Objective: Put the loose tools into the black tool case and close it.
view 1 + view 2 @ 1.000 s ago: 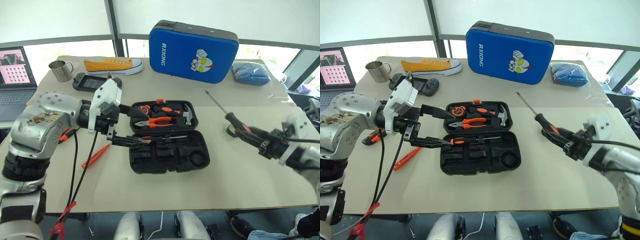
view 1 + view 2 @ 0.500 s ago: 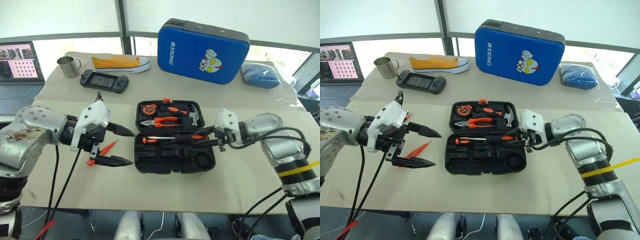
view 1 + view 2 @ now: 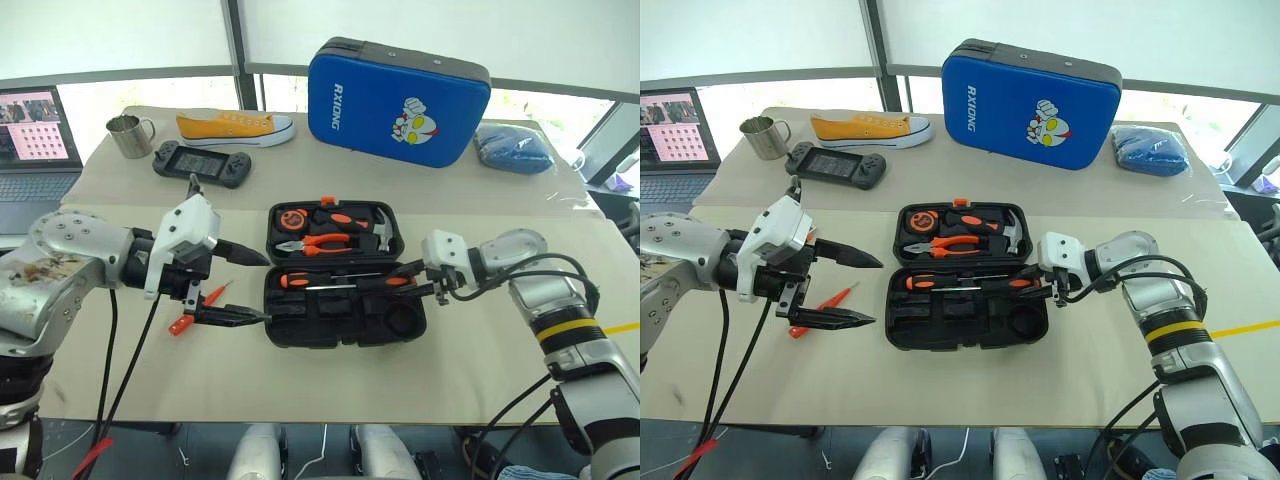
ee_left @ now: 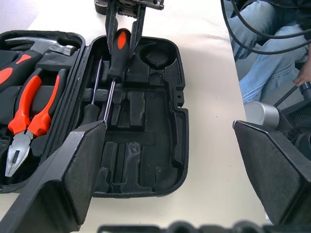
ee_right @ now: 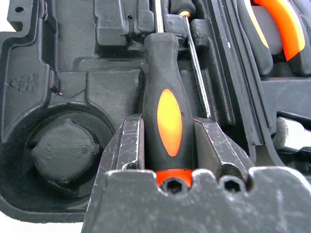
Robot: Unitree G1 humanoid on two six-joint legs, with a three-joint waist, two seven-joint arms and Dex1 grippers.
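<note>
Across the head views, the black moulded-plastic tool case (image 3: 340, 275) lies open on the beige tabletop (image 3: 470, 350), its lid half holding orange-handled pliers (image 3: 325, 241) and a hammer (image 3: 384, 229), its near half holding shaped slots. To the case's right, the right hand (image 3: 428, 289) reaches in level from the side, forearm bent across the tabletop, clamped on the black-and-orange-handled screwdriver (image 3: 385, 282), whose shaft lies along the slot row just beside a second black-and-orange screwdriver (image 3: 300, 280). To the case's left, the left hand (image 3: 255, 288) hovers with its two black fingers spread wide, one above the other, tips pointing at the case's left edge and holding nothing; a slim all-orange screwdriver (image 3: 196, 309) lies on the tabletop beneath it. From the left wrist, the open case (image 4: 146, 121) sits between the wide-apart fingers (image 4: 73, 179), and the right hand (image 4: 125, 24) shows at the far side, pinching the screwdriver handle (image 4: 119, 53) over its slot. From the right wrist, both fingers (image 5: 130, 145) press the handle (image 5: 167, 121) from either side, the shaft running on into the tray beside a round recess (image 5: 63, 150).
</note>
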